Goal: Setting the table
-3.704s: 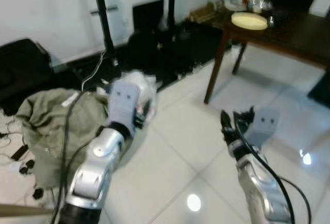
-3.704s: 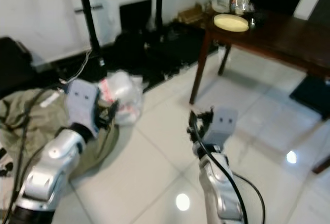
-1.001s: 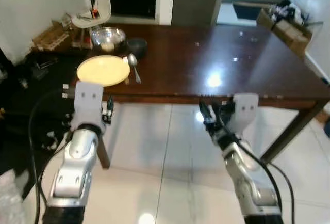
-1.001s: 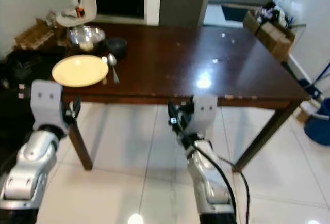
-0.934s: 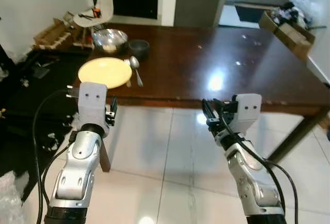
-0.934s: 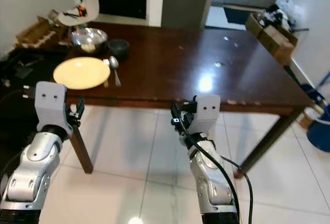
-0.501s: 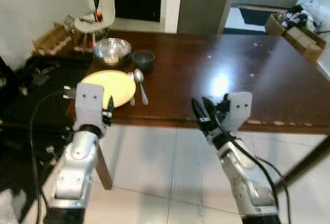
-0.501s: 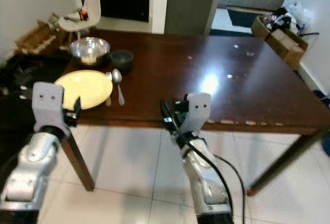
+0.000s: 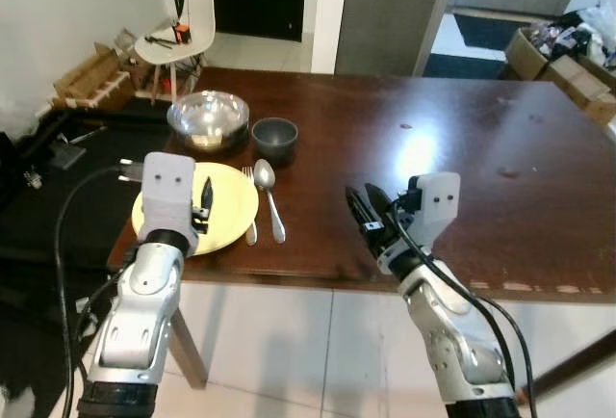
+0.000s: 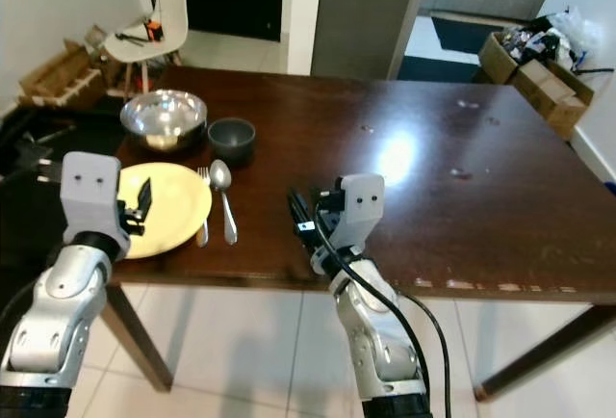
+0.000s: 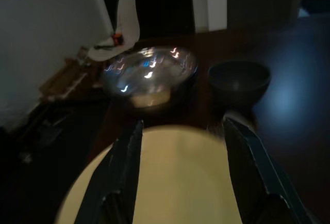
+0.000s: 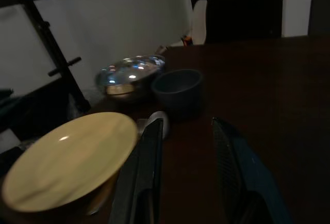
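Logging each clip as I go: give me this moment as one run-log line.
phase: at table | left gripper: open over yellow plate | right gripper: open, empty | fork, spoon: beside plate

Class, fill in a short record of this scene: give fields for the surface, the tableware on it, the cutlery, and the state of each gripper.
Surface: dark wooden table
Plate: yellow plate, near the table's front left corner
Bowls: metal bowl and small dark bowl, behind the plate
Cutlery: fork and spoon, right of the plate
Left gripper: jaws open, above the plate
Right gripper: jaws open, above the table's front edge
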Robot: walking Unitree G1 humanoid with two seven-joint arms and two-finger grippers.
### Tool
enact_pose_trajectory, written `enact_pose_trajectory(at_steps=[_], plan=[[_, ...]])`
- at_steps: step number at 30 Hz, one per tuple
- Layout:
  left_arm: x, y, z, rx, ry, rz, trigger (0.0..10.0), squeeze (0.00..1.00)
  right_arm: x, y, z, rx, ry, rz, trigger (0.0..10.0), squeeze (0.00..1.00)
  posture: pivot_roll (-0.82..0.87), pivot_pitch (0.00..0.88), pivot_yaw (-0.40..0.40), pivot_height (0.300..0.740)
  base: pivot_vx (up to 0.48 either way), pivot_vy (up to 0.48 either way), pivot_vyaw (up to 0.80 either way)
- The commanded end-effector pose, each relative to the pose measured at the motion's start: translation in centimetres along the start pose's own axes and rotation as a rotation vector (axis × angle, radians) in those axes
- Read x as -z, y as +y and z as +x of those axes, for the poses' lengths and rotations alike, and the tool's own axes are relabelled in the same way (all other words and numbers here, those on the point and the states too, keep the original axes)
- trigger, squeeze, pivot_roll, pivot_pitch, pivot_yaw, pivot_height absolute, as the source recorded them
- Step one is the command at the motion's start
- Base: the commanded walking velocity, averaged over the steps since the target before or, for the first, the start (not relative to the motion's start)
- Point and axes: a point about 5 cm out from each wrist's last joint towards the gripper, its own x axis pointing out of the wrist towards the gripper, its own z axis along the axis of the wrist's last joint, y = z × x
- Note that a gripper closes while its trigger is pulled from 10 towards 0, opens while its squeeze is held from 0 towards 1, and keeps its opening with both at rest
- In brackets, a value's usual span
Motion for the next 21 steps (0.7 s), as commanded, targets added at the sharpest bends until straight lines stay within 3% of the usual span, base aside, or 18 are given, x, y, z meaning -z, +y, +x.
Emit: enact_pose_trajectory(at_steps=[1, 7, 10, 15, 21], plan=[[0.7, 0.2, -0.1, -0.002, 0.026, 0.012, 10.0, 0.00, 0.2, 0.7, -0.2, -0.066, 0.022, 0.012, 10.0, 0.00, 0.02, 0.000, 0.054, 0.740, 0.480, 0.000, 0.00], [1.0, 0.3, -0.2, 0.001, 0.032, 0.017, 10.0, 0.00, 0.5, 1.3, -0.4, -0.124, 0.047, 0.017, 10.0, 0.00, 0.01, 0.000, 0.058, 0.740, 0.460, 0.000, 0.00], [1.4, 0.8, -0.5, 0.034, 0.043, 0.003, 10.0, 0.00, 0.7, 1.8, -0.6, -0.181, 0.070, 0.032, 10.0, 0.00, 0.01, 0.000, 0.062, 0.740, 0.000, 0.000, 0.00], [2.0, 3.5, -0.5, 0.021, 0.038, -0.016, 10.0, 0.00, 1.2, 2.6, -0.9, -0.263, 0.111, 0.073, 10.0, 0.00, 0.02, 0.000, 0.066, 0.740, 0.000, 0.000, 0.00], [2.6, 5.8, -0.2, -0.040, 0.050, -0.068, 10.0, 0.00, 1.7, 2.9, -0.8, -0.271, 0.128, 0.074, 10.0, 0.00, 0.03, 0.000, 0.062, 0.740, 0.000, 0.000, 0.00]])
